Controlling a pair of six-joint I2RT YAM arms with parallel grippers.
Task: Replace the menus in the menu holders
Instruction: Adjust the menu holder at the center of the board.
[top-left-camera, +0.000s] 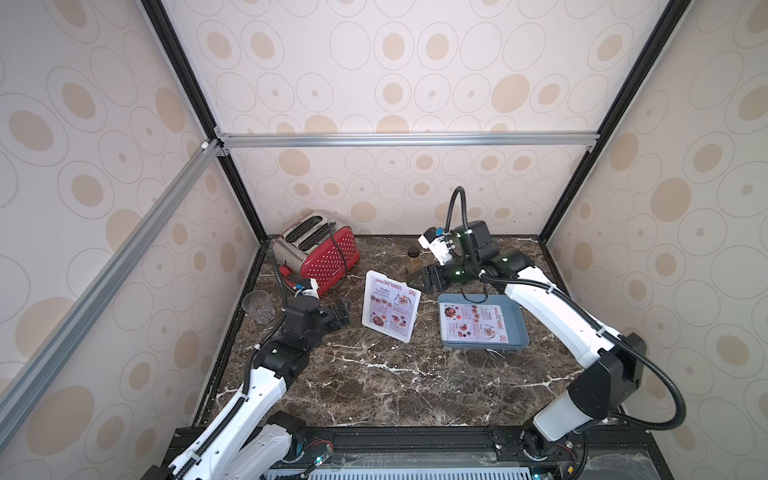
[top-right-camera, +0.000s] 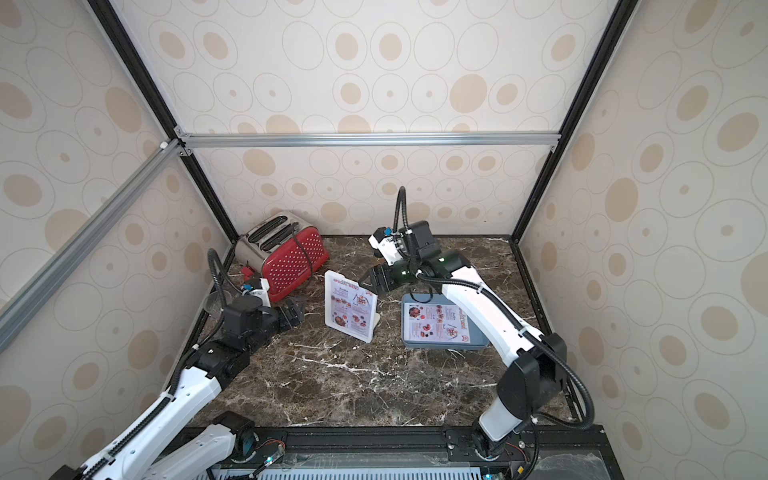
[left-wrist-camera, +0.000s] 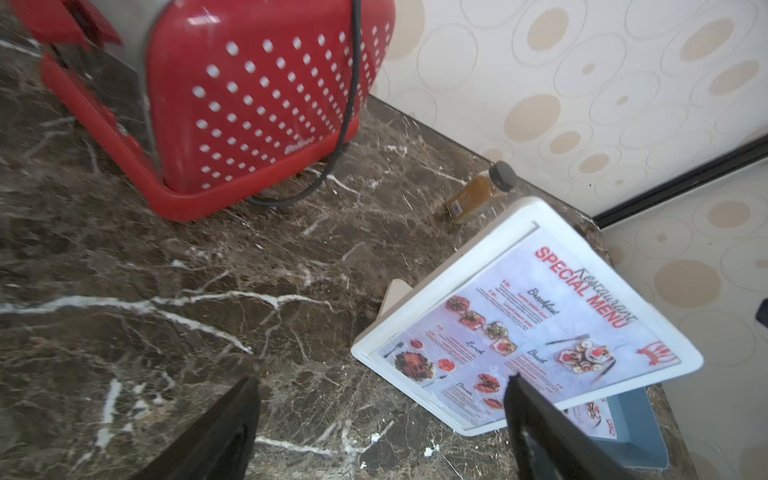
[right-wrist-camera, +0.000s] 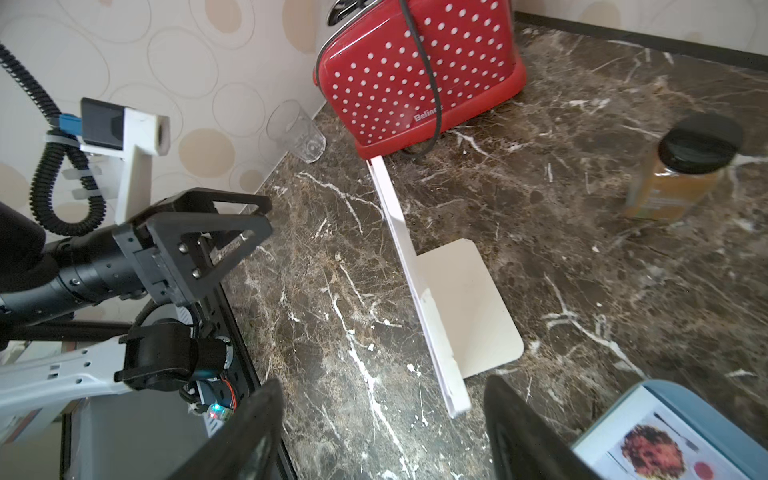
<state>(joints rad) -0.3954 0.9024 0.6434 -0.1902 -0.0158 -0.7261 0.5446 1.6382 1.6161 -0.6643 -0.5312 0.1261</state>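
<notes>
Top views: left gripper (top-left-camera: 346, 311) and right gripper (top-left-camera: 424, 281), fingers spread and empty, flank centre-frame clear white-based menu holder (top-left-camera: 372, 276); next likely pinching out its white paper menu (top-left-camera: 390, 307).

My menu holder (top-left-camera: 371, 277), white-framed and slanted, stands mid-worktop (top-left-camera: 374, 382), nearer the rear edge, with one menu (top-left-camera: 390, 309) inserted. The second menu (top-left-camera: 473, 322) lies flat, face up, in the tray (top-left-camera: 517, 324) beside it.

You have two menus (top-left-camera: 390, 311) (top-left-camera: 473, 323) to count; one menu holder (right-wrist-camera: 469, 307); one blue-grey tray (top-left-camera: 514, 320); one red toaster (top-left-camera: 328, 259); one clear glass (top-left-camera: 257, 306); one black-capped bottle (right-wrist-camera: 681, 178); and two grippers, left gripper (top-left-camera: 344, 311) and right gripper (top-left-camera: 424, 281).
</notes>
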